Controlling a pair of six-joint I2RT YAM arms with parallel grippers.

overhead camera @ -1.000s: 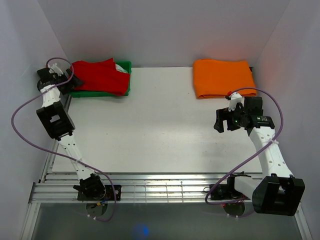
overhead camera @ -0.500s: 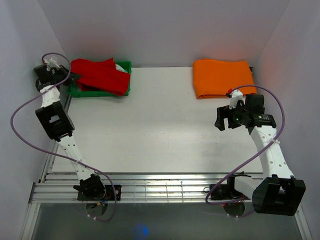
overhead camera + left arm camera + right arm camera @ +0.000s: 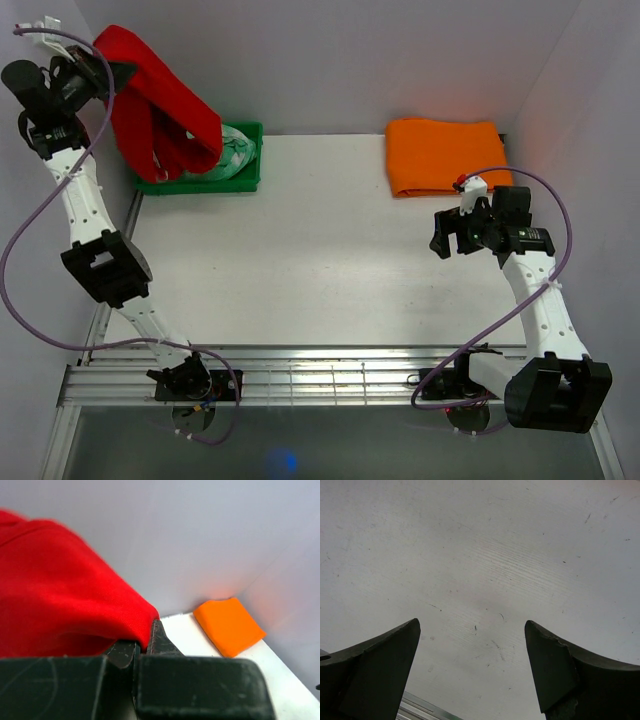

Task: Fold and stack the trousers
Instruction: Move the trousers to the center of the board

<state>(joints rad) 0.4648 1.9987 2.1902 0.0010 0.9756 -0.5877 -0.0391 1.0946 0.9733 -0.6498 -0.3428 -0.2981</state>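
Observation:
The bright red trousers hang from my left gripper, raised high at the far left above the green bin. Their lower part still drapes into the bin. In the left wrist view the red trousers are pinched between my shut jaws at the left gripper. My right gripper hovers open over the bare table at the right. Nothing lies between the right gripper fingers.
A folded orange cloth lies at the far right of the table, also seen as the orange cloth. A mint green and white patterned cloth sits in the green bin. White walls close in on three sides.
My left gripper shut on the red trousers in the bin and lifted them high up and to the left. The right arm barely moved.

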